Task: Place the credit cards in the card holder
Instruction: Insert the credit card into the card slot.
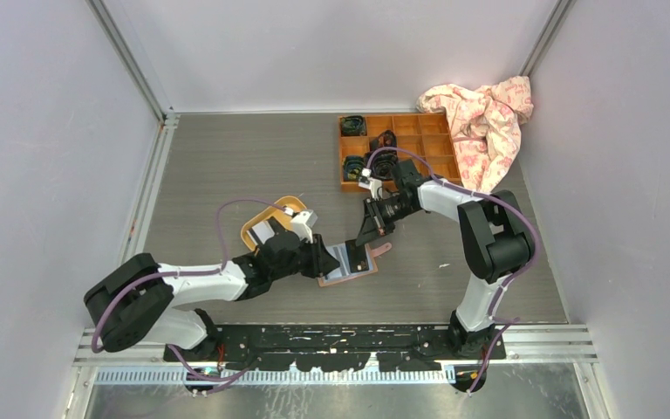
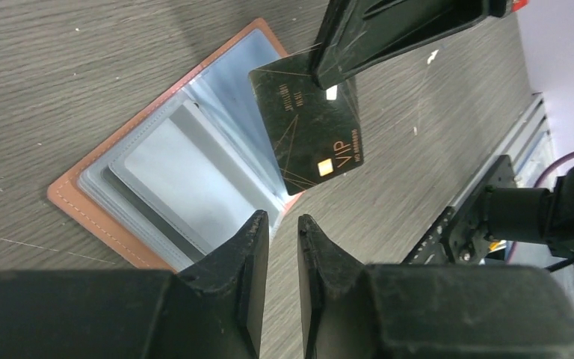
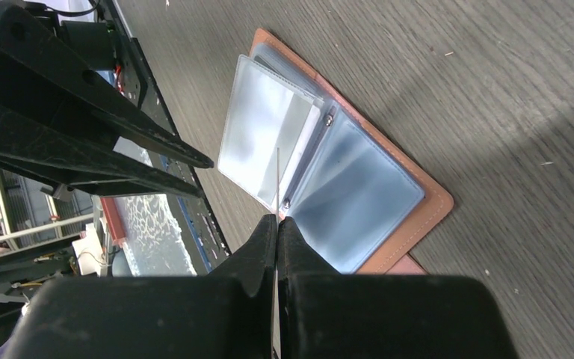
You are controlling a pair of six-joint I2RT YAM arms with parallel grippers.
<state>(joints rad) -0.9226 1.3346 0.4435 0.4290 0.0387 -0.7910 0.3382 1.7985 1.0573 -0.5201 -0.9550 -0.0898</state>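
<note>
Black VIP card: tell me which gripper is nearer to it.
Right. The right gripper is shut on the edge of the black VIP card, above the open card holder. The left gripper, jaws slightly apart, sits at the holder's edge, short of the card.

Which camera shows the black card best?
The left wrist view: the black VIP card faces it, gold print readable, pinched by the right fingers above the open card holder. The right wrist view sees only its thin edge; the top view shows its black face, but small.
</note>
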